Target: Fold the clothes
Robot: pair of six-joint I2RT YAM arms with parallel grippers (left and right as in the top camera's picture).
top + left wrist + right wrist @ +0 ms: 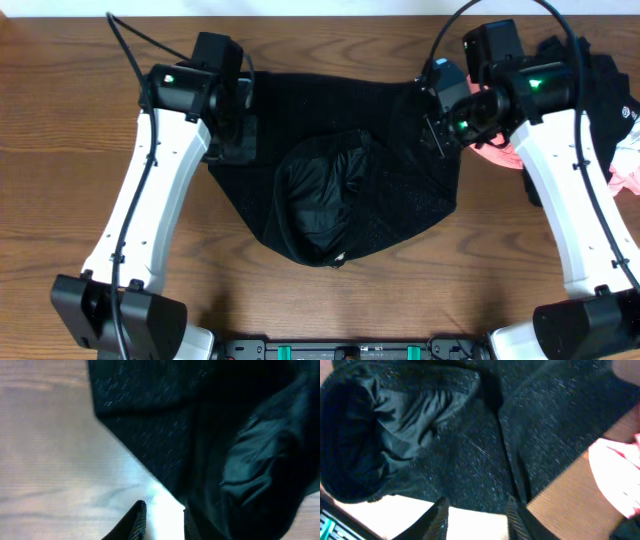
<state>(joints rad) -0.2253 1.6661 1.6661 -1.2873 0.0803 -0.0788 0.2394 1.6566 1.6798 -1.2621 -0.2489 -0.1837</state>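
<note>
We see the left gripper [162, 519] with its jaws a little apart and only bare table [50, 460] in the gap. The black glittery garment [165, 420] lies ahead and to the right, its edge running down to the right side of that gap. The right gripper [477, 521] has its jaws spread with nothing between them. The garment's hem lies just ahead, its shiny lining [405, 415] ahead to the left, and a pink cloth [615, 470] off to the right.

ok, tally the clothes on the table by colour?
Black: 2, the spread knit garment and a bunched garment at the right edge
Pink: 1, a crumpled piece, partly hidden
Total: 3
</note>
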